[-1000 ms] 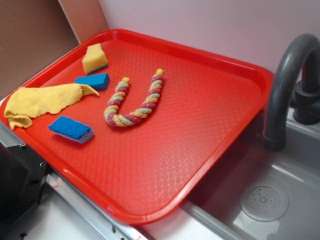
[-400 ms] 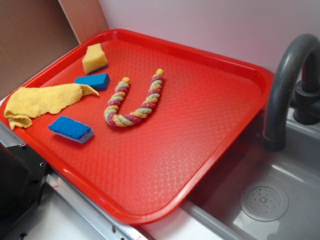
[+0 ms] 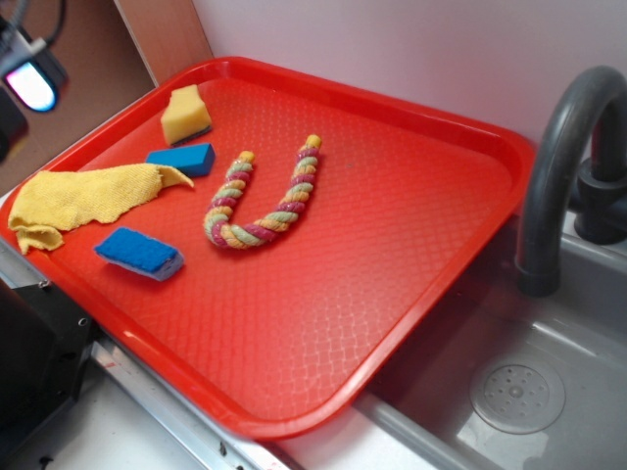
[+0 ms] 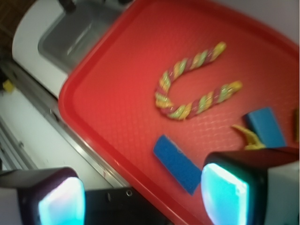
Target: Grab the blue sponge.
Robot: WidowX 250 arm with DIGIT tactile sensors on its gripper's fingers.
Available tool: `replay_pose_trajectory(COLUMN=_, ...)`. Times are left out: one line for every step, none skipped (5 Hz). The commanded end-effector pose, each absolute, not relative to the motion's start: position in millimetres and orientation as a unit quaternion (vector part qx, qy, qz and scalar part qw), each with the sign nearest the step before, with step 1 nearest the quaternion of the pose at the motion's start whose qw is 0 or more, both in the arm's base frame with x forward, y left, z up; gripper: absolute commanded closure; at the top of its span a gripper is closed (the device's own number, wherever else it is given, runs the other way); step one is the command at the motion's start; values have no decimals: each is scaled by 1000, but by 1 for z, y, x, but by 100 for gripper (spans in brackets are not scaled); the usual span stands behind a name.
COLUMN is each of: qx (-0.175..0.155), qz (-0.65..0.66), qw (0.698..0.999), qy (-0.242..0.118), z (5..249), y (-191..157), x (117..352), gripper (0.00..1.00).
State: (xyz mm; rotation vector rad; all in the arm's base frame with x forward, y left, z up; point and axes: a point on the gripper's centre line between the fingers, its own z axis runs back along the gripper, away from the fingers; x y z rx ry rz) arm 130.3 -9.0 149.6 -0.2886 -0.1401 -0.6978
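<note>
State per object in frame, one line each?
blue sponge: flat on the tray, ungrasped.
blue block: flat, beside the cloth.
yellow sponge: at the tray's far corner.
yellow cloth: crumpled, spread out.
rope: bent into a U.
gripper: open, empty, above the tray.

The exterior view looks down at an angle from beside the red tray, taking in the whole tray and the sink beyond its right edge. The wrist view hangs above the tray's left edge, looking down, blurred; both share the rope toy.
</note>
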Motion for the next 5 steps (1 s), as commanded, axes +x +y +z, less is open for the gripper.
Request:
replay_pose_trajectory(qx=-33, qz=-361, qw=932, qy=-25, z=109, y=-22, x=135, gripper=0)
replay_pose_trajectory(qx=-10, qz=-359, qw=933, qy=-3, z=90, y=-17, x=136, gripper=0)
replay_pose_trajectory(qx=-6, qz=-359, qw=933, qy=10, z=78, y=-9, x=138, gripper=0)
replay_pose_trajectory(qx=-3, qz=-355, qw=935, qy=30, z=63, y=2, x=142, gripper=0)
replay_pose_trajectory(qx=-1, qz=-365, qw=930, qy=46, z=45, y=7, x=144, gripper=0)
